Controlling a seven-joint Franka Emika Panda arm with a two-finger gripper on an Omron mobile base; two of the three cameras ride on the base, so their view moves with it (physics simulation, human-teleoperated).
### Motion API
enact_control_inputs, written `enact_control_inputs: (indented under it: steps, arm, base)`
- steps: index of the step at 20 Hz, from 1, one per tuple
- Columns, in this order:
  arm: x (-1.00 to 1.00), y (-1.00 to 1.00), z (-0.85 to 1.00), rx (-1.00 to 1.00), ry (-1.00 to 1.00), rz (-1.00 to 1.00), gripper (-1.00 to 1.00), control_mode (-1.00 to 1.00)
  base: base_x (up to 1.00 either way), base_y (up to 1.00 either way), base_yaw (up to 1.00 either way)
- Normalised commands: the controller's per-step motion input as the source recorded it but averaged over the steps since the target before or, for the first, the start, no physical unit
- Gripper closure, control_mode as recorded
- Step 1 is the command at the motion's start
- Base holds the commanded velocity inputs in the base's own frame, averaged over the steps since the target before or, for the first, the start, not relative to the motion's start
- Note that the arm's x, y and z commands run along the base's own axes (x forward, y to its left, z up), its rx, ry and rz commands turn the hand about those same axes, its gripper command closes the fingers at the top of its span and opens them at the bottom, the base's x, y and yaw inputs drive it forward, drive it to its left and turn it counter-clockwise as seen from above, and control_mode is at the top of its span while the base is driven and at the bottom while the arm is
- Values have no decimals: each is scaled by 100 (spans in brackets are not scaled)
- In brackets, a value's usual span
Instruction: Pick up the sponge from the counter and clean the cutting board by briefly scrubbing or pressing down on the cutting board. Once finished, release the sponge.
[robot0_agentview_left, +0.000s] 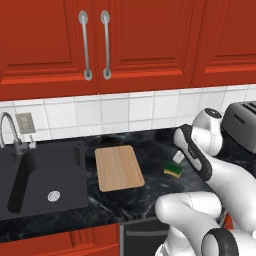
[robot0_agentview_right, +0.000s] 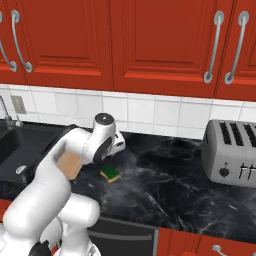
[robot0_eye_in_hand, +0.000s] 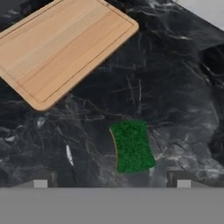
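Directly beneath the gripper (robot0_eye_in_hand: 112, 183): sponge (robot0_eye_in_hand: 132, 146), long axis running fingertip-gap to far side. Fingers spread wide, holding nothing. Cutting board (robot0_eye_in_hand: 61, 46) well beyond.

Robot arm (robot0_agentview_left: 220, 180): smooth, rounded white shells are joined by dark grey to black bands at the joints. A round dark grey cap with a small pale centre is carried on the upper joint (robot0_agentview_right: 103, 119). A black panel is set along one link (robot0_agentview_left: 192, 152). The gripper (robot0_eye_in_hand: 111, 184) is seen as two small dark fingertips (robot0_eye_in_hand: 40, 180) with pale square pads.
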Motion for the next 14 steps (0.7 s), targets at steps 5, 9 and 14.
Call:
enact_control_inputs:
  steps: [5,9,14]
  arm:
    - [-25,48,55,0,-19,-14,-100,-100]
    - [-30,50,48,0,-11,-22,-100,-100]
    - [-25,42,49,0,-1,-26,-100,-100]
  base:
    - [0,0,0]
    - [0,0,0]
    - [0,0,0]
